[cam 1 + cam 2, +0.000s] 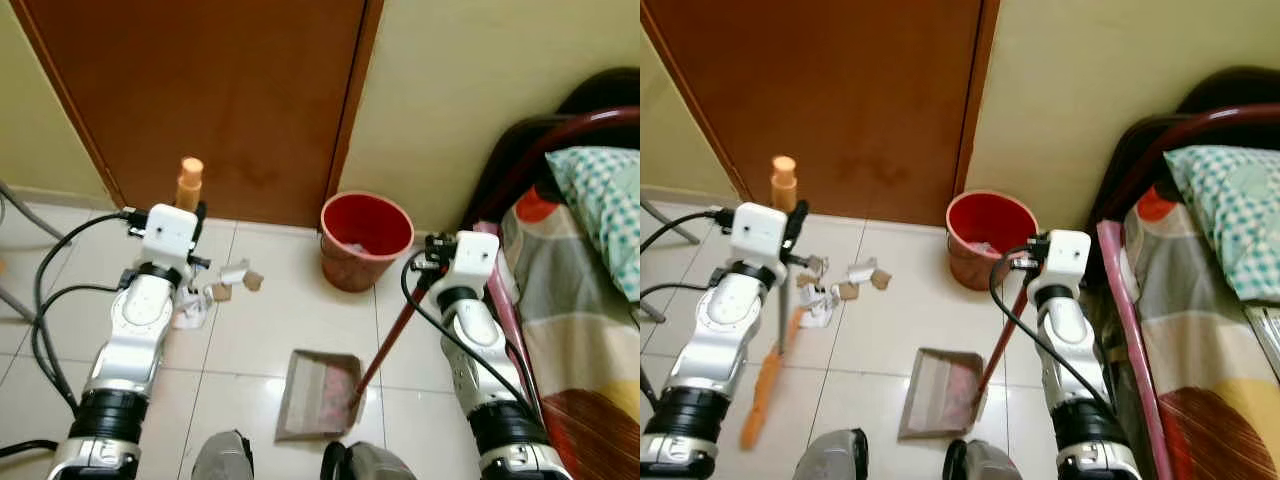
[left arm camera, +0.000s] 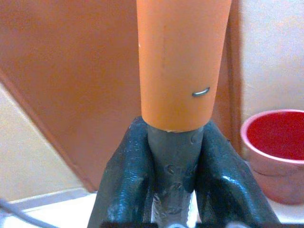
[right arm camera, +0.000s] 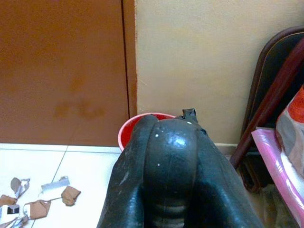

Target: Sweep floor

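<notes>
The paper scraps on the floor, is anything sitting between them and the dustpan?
Nothing visible. The paper scraps lie near the door, and bare tile separates them from the dustpan. The red bin stands off to the right, outside that path.

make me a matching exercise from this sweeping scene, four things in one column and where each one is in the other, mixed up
Things:
1. round red plastic bin
2. grey flat dustpan
3. torn brown and white paper scraps
4. orange-capped grey broom handle

Places:
A. scattered on the tiles in front of the brown door
B. clamped in the left hand
C. against the wall, beside the door frame
D. flat on the tiles between the two arms, its red handle rising to the right hand

Pairs: 1-C, 2-D, 3-A, 4-B
</notes>
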